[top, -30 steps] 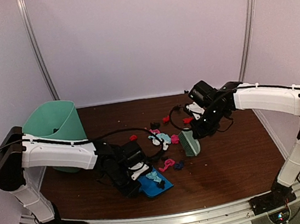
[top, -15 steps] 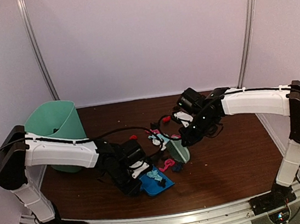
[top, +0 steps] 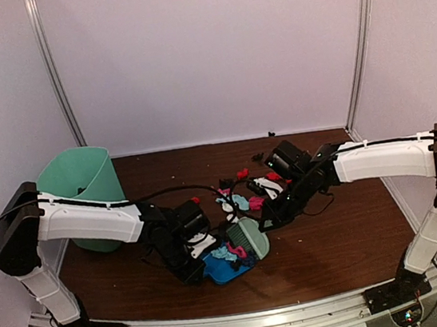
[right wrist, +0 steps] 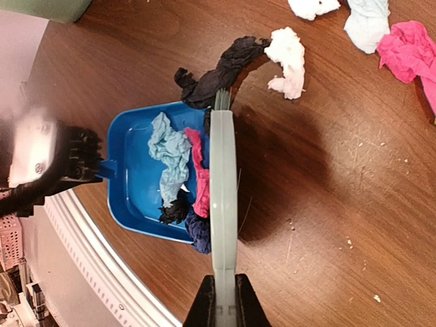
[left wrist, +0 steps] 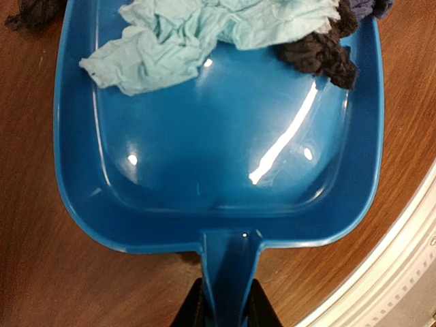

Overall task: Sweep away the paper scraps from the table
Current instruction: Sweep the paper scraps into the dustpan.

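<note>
Cyan, pink and black paper scraps [right wrist: 170, 153] sit at the mouth of the blue plastic dustpan [left wrist: 218, 177], others loose on the dark wood-grain table [right wrist: 327, 170], and may spill back if the right gripper [right wrist: 223, 300], clamped on the pale green brush [right wrist: 223, 191], or the left gripper [left wrist: 227, 306], clenched on the pan's handle, jerks.

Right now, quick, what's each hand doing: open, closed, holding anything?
Left hand: closed on the handle of the blue dustpan.
Right hand: closed on the handle of the pale green brush.
</note>
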Motion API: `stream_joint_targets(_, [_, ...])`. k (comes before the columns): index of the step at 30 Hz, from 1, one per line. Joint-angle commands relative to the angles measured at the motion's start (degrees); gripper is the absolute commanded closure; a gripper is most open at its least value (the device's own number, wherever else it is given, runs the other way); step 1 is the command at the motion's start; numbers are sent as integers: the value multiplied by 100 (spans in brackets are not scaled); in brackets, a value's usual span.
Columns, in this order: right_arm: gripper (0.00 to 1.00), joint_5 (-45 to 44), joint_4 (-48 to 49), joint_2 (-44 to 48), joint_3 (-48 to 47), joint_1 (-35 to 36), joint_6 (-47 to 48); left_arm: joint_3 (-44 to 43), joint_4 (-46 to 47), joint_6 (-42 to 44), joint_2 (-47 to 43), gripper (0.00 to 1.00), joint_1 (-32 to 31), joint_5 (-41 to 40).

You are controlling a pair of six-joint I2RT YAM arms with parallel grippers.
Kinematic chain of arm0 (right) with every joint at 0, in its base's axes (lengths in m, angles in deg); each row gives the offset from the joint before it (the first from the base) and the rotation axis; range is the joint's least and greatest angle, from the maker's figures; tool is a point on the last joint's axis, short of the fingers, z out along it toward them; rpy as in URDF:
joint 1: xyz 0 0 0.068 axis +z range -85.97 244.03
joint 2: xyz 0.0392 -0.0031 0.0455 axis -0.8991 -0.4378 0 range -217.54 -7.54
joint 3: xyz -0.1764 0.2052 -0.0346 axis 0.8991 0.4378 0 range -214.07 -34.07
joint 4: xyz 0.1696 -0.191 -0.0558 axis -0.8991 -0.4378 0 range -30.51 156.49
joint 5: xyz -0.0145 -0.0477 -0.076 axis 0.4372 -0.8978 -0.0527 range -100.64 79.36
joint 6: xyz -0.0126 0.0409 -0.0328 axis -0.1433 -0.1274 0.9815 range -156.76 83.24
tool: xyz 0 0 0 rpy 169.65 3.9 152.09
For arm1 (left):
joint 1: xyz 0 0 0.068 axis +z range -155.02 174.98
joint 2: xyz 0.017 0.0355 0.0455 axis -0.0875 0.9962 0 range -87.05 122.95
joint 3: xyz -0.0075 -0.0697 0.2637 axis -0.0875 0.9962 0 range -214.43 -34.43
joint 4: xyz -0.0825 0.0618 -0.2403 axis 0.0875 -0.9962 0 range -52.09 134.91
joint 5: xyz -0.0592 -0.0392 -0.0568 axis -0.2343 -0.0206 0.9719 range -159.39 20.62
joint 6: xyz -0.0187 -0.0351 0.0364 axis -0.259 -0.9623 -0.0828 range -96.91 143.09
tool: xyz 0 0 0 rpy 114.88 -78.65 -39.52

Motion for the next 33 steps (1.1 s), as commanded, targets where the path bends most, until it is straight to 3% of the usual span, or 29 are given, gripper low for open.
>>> stream_joint_targets(1, [100,478,341,348,407,57,-335,-123,159,105,115,100,41,86])
stream_joint_targets(14, [100,898,1177,706,594,56,-984,-181,247,13,48,100,41,233])
stream_joint_targets(21, [100,920,1097,839,552,57,-939,-89,277,-136,-96,100,44,253])
stream_joint_targets(33, [100,616,330,833,28,57,-695,830,532,-822,-839,100,40,172])
